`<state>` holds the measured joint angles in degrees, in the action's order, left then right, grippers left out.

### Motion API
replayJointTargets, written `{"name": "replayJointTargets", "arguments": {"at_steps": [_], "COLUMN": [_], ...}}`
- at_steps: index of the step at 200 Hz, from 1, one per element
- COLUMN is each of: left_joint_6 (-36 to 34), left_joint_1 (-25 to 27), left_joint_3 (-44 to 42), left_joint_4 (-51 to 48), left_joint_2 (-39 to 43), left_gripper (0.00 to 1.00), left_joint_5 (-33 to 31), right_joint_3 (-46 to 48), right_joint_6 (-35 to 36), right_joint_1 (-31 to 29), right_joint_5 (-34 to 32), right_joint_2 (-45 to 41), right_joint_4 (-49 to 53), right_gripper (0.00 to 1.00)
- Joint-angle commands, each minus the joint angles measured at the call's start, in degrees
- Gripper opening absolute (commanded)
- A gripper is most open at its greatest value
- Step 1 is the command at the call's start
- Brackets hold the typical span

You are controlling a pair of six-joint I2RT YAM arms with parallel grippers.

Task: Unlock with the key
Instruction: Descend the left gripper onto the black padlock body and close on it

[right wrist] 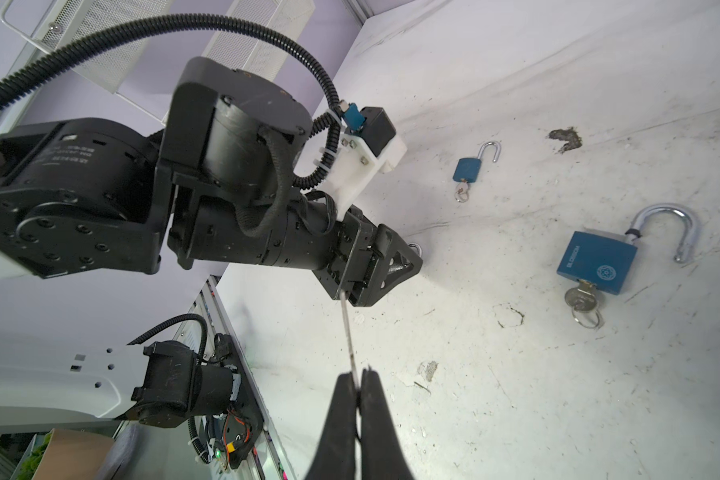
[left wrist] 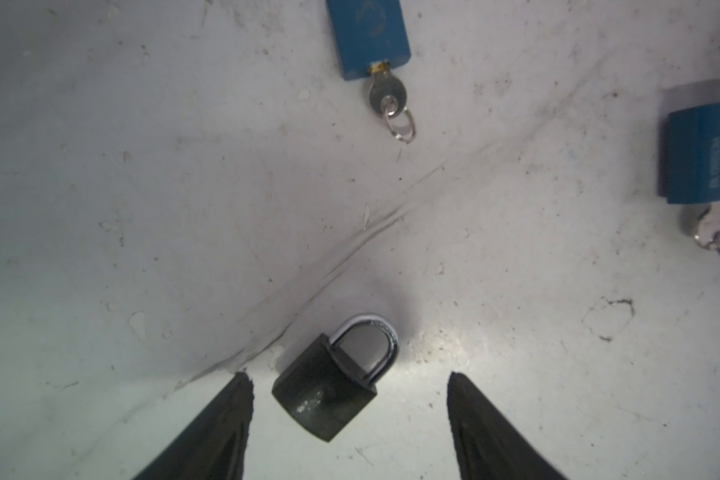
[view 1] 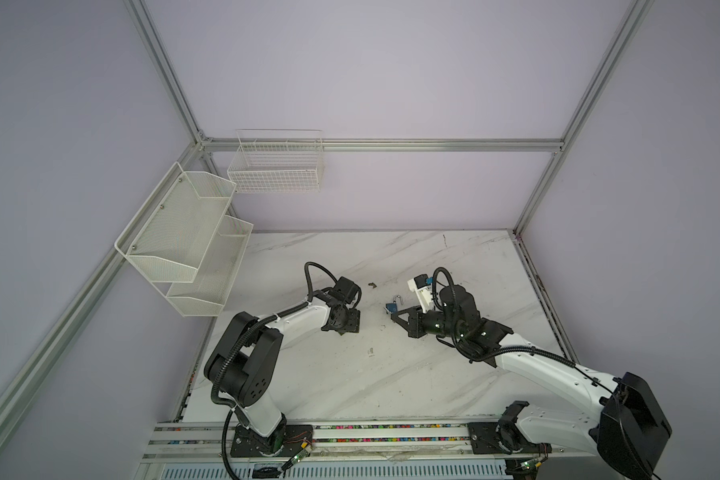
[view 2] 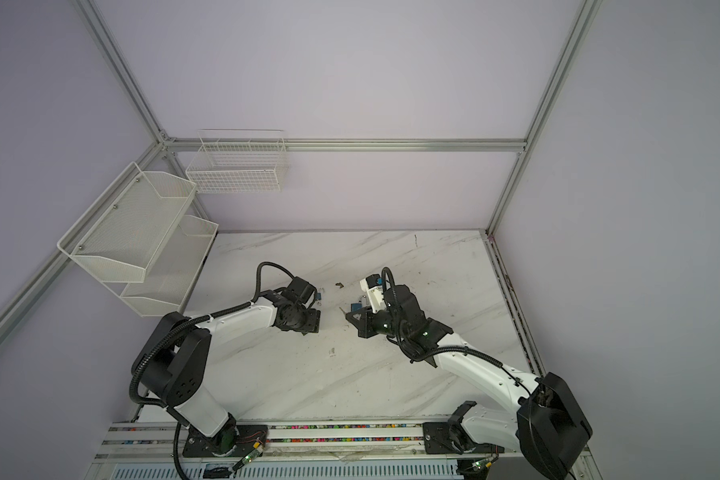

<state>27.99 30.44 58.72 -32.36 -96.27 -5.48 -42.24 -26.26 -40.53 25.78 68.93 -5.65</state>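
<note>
A black padlock (left wrist: 325, 395) with its shackle closed lies flat on the marble table (left wrist: 142, 208). My left gripper (left wrist: 348, 376) points down over it, open, one finger on each side of the body and neither touching. My right gripper (right wrist: 359, 374) is shut on the key (right wrist: 348, 336), a thin metal blade seen edge-on that sticks out toward the left gripper. In both top views the two grippers face each other near the table's middle, left (view 1: 342, 330) and right (view 1: 393, 318), a short gap apart.
Two blue padlocks (right wrist: 468, 168) (right wrist: 597, 262) lie beyond with open shackles and a ringed key in each. A dark scrap (view 1: 372, 285) lies farther back. White mesh shelves (view 1: 184, 241) and a wire basket (view 1: 275, 166) hang on the left walls.
</note>
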Motion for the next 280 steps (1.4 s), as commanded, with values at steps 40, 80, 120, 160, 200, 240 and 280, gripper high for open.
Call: {"name": "replayJointTargets", "arguments": {"at_steps": [40,80,120,160,200,240,280], "left_joint_6": [0.55,5.1,8.68,12.42,17.75,18.79,19.9], "left_joint_1": [2.88,5.68,6.01,5.98,6.04,6.02,5.98], "left_joint_3": [5.02,7.21,10.01,11.73,10.55,9.39,8.52], "left_joint_4": [-1.62,-5.05,-7.62,-7.92,-7.88,-7.98,-7.98], "left_joint_2": [-1.89,-2.5,-4.3,-5.68,-6.56,-6.71,-6.38], "left_gripper": [0.7,0.65,0.61,0.59,0.59,0.57,0.55], "left_joint_5": [0.13,-4.23,-10.24,-10.64,-10.53,-9.48,-9.4], "right_joint_3": [0.31,0.23,0.14,0.3,0.58,0.29,0.67], "right_joint_6": [0.68,0.88,1.09,1.47,1.83,1.58,1.39], "right_joint_1": [0.1,0.1,0.15,0.15,0.15,0.15,0.16], "right_joint_5": [1.56,1.51,1.73,1.61,0.84,0.84,0.81], "right_joint_2": [-0.85,-0.38,0.33,0.07,-0.08,0.0,0.57], "right_joint_4": [-1.32,-1.21,-1.65,-1.29,-1.38,-1.03,-1.64], "right_gripper": [0.0,0.0,0.0,0.0,0.0,0.0,0.0]}}
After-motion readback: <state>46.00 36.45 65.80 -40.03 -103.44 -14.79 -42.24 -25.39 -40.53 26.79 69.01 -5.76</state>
